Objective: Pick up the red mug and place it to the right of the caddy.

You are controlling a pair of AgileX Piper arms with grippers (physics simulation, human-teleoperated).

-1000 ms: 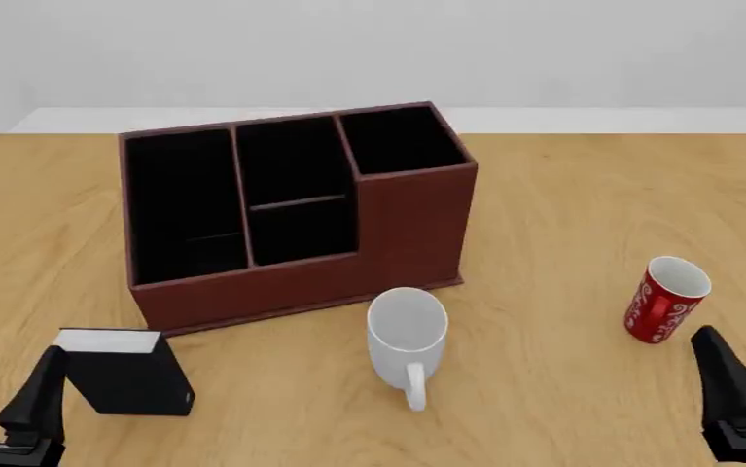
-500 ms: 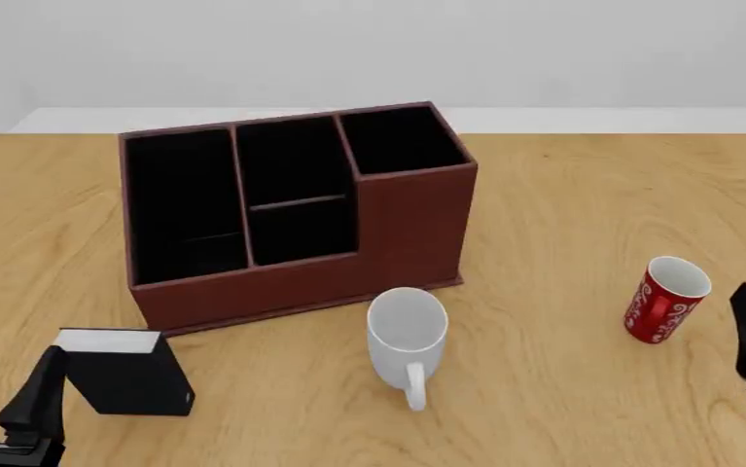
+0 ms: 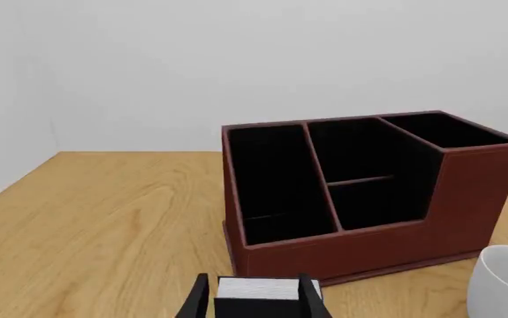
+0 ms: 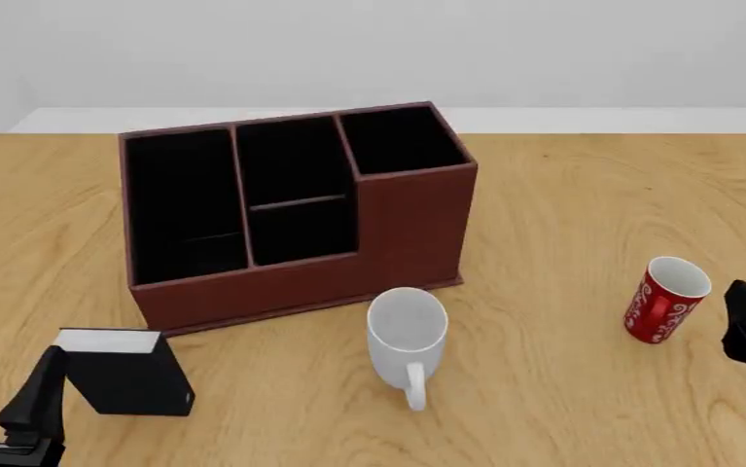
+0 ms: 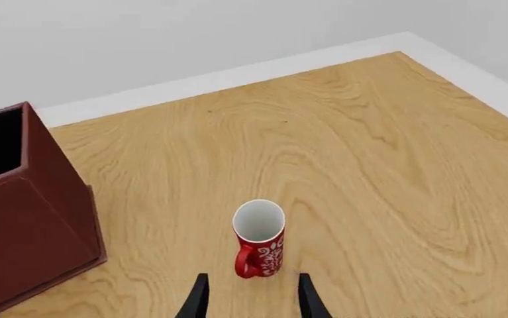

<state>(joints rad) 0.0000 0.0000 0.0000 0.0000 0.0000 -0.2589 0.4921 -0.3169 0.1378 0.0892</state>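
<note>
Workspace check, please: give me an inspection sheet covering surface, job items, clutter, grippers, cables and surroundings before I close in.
Surface: wooden table, flat, bare wood between the things.
Job's things: red mug upright on the table, well to the right of the caddy, not held; its handle faces the right wrist camera. Caddy compartments look empty.
Clutter: white mug upright in front of the caddy, handle toward the arms; black box with white top near the front left.
Grippers: right gripper open, fingers short of the red mug, lined up with it. Left gripper open, fingers either side of the black box in its view; contact cannot be told.
Cables: nothing seen.
Surroundings: plain pale wall behind the table.
</note>
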